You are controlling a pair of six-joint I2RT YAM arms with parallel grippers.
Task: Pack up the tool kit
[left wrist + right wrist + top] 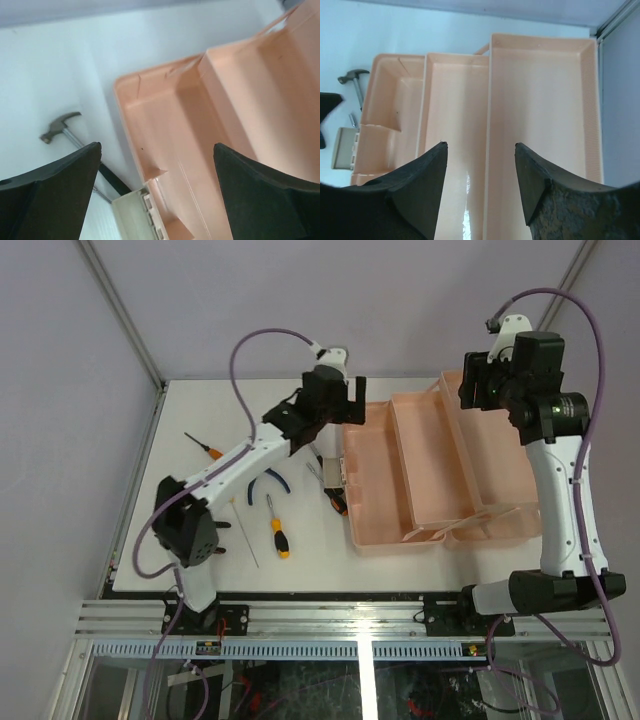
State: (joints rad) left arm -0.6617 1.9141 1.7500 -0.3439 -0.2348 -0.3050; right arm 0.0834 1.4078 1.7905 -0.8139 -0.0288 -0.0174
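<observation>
Toolbox [430,475] lying open on table [195,415] | left gripper [156,150] — spread wide, empty, over its far-left corner | right gripper [480,146] — parted, empty; hammer [60,125] on table beside toolbox

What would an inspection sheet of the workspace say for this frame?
Surface: white table, tools on its left half.
Job's things: toolbox open, lid laid back, no tools seen inside; hammer, pliers, yellow-black screwdriver and orange screwdriver lie outside it on the table.
Clutter: thin rod beside the yellow-black screwdriver.
Grippers: left gripper open, empty, above the toolbox's left edge; right gripper open, empty, above the toolbox.
Cables: purple cables loop above both arms.
Surroundings: grey walls, metal rail at the near edge.
</observation>
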